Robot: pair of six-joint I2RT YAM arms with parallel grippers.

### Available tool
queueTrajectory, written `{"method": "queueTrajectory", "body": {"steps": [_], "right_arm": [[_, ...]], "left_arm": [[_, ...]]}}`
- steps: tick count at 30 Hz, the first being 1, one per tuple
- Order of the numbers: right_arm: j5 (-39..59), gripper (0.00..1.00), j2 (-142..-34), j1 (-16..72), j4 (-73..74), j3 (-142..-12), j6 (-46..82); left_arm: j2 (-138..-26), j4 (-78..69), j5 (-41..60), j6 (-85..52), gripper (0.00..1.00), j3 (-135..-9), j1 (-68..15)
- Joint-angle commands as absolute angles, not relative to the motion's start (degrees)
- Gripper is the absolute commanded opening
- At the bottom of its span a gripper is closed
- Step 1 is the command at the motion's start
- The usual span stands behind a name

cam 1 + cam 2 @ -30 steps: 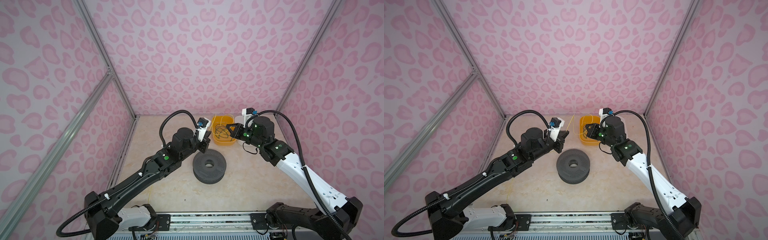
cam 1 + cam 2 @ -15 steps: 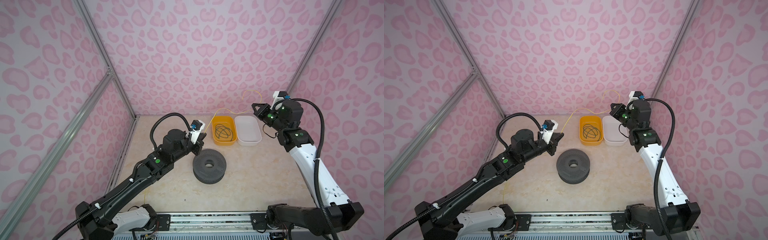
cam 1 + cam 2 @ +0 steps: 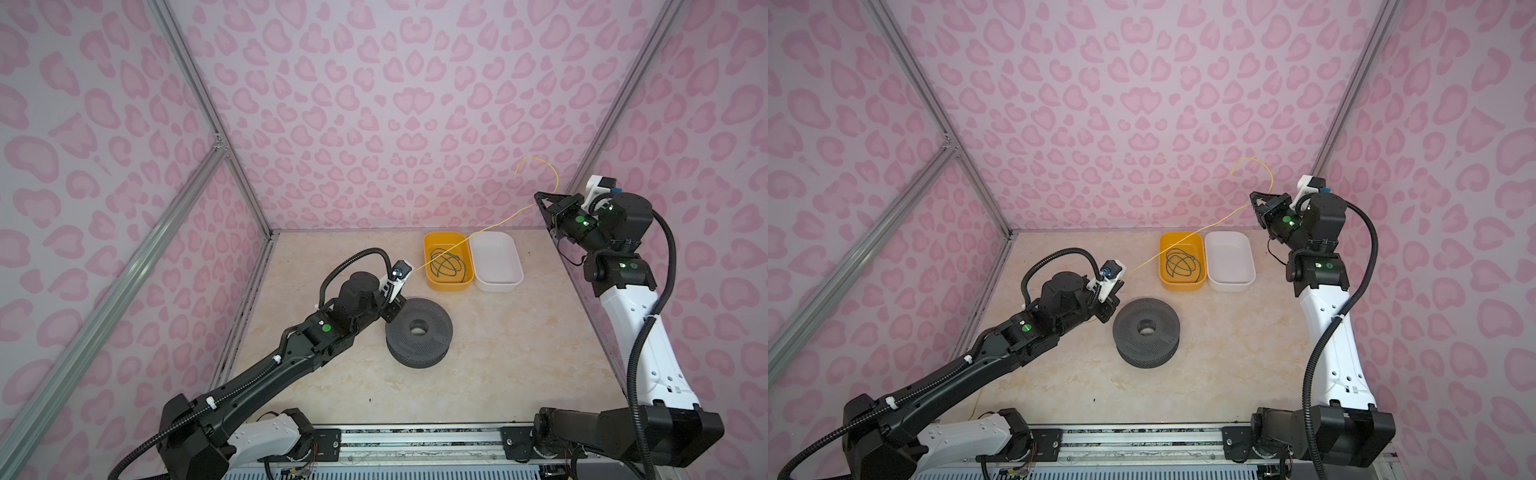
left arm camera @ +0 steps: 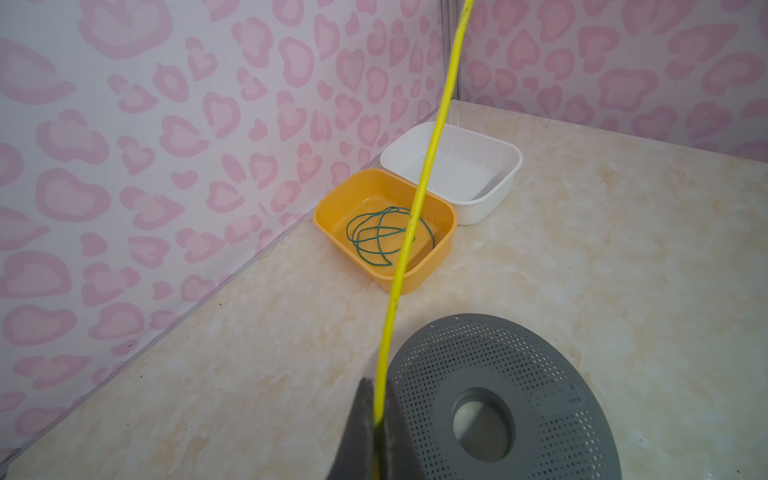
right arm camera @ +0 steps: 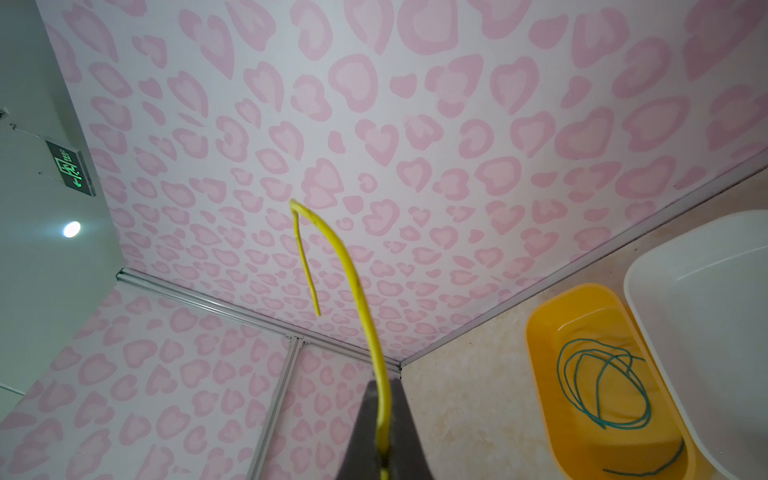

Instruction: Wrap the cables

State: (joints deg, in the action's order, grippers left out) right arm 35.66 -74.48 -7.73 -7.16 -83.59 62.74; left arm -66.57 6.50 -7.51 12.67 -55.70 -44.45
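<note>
Jaws on both arms are pinched shut on the yellow cable point(image 3: 498, 225): the left jaws grip it low beside the grey spool point(image 3: 436, 332), while the right jaws hold it high near the back right corner. A second ago my right arm point(image 3: 640, 332) was down at the orange tray point(image 3: 428, 241), close to my left arm point(image 3: 332, 328). Now it has swung up and away, and the cable runs as a taut line over that tray, with a short free tail curling above the right jaws. I judge it drawn out straight enough to start winding onto the spool. The green cable point(image 3: 446, 266) lies in loose loops inside the orange tray, untouched, just beside the white tray point(image 3: 496, 262).
</note>
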Motion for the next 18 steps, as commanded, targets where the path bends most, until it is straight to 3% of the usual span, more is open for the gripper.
{"method": "queueTrajectory", "body": {"steps": [1, 18], "right_arm": [[30.09, 0.00, -73.86, -9.51, 2.05, -83.88, 66.29], [34.47, 0.00, -72.68, -13.71, 7.42, -80.54, 69.32]], "left_arm": [[-67.22, 15.33, -14.75, 14.84, 0.04, -53.89, -44.81], [-76.77, 11.67, -21.59, 16.81, 0.04, -53.84, -45.27]]}}
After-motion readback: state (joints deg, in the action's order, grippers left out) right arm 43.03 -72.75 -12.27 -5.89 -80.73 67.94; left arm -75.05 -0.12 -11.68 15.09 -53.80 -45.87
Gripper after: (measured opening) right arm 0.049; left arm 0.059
